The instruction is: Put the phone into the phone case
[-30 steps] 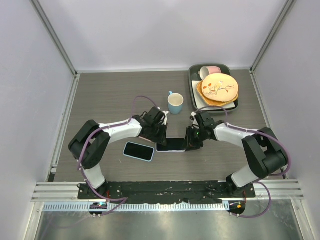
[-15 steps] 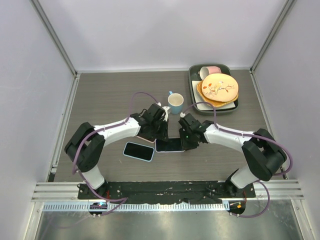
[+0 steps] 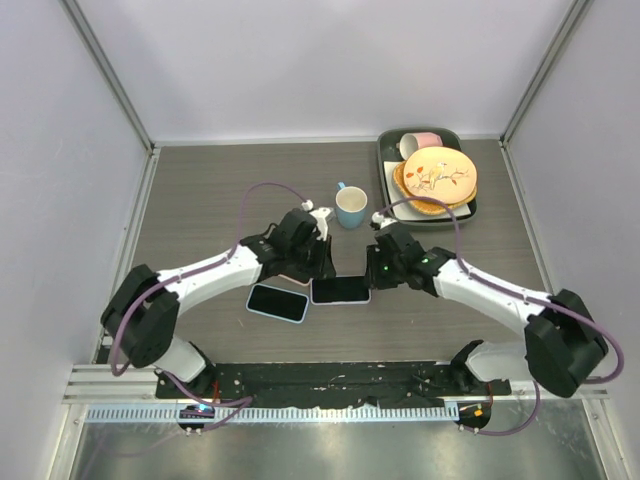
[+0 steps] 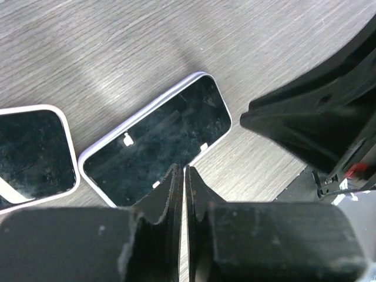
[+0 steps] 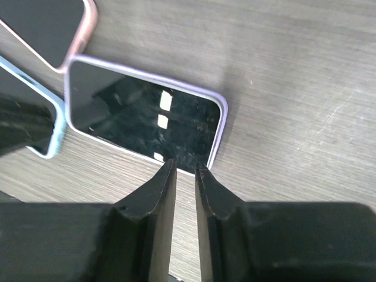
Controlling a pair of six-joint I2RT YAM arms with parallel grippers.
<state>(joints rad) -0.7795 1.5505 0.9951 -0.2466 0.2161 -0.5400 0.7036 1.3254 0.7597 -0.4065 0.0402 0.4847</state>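
Note:
A black phone [image 3: 340,290] lies flat, screen up, with a lavender case rim around it. It also shows in the left wrist view [image 4: 158,141] and the right wrist view [image 5: 141,123]. My left gripper [image 3: 316,264] is shut and empty, its tips [image 4: 180,171] well above the phone's long edge. My right gripper [image 3: 380,268] hovers by the phone's right end. Its jaws [image 5: 183,167] are almost together and hold nothing.
A phone with a light blue rim [image 3: 277,302] lies left of the lavender one. A pink-rimmed one [image 5: 56,26] lies partly under my left gripper. A blue mug [image 3: 350,206] stands behind. A tray [image 3: 388,175] with plates and a pink cup is at the back right.
Both arms have changed pose. The right gripper rose over the phone's right end. The phone has stayed in place.

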